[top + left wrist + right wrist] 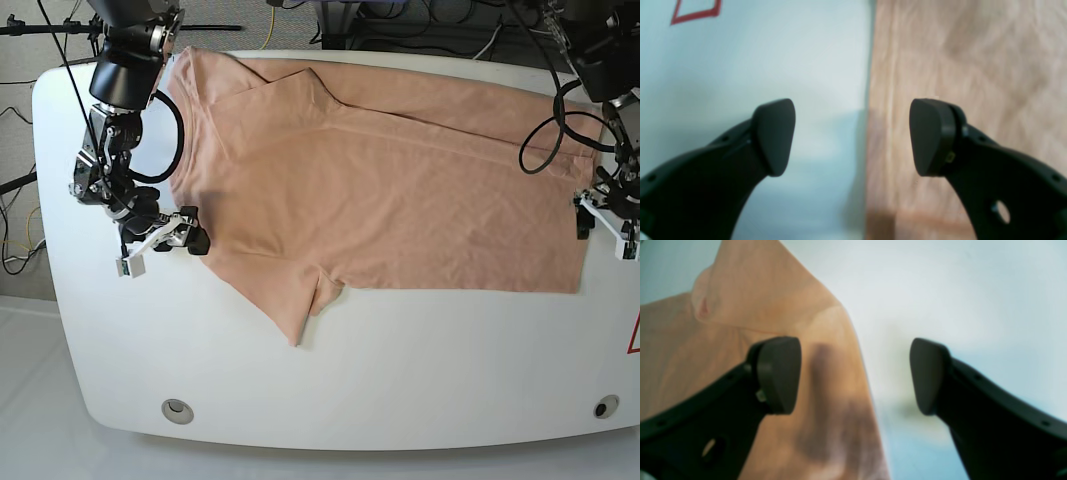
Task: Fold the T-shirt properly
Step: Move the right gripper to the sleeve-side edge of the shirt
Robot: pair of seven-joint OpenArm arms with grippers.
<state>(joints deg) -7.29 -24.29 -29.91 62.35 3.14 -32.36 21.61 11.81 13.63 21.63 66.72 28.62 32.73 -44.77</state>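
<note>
T-shirt (400, 190) lies flat on the table (400, 380), long axis running edge to edge between my arms. My right gripper (165, 240) gapes empty beside the sleeve edge; my left gripper (607, 222) stands wide and empty straddling the hem, equally near

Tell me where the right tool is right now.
In the base view the right tool sits at the left, open, at the T-shirt's sleeve-side edge, over the white table.
</note>
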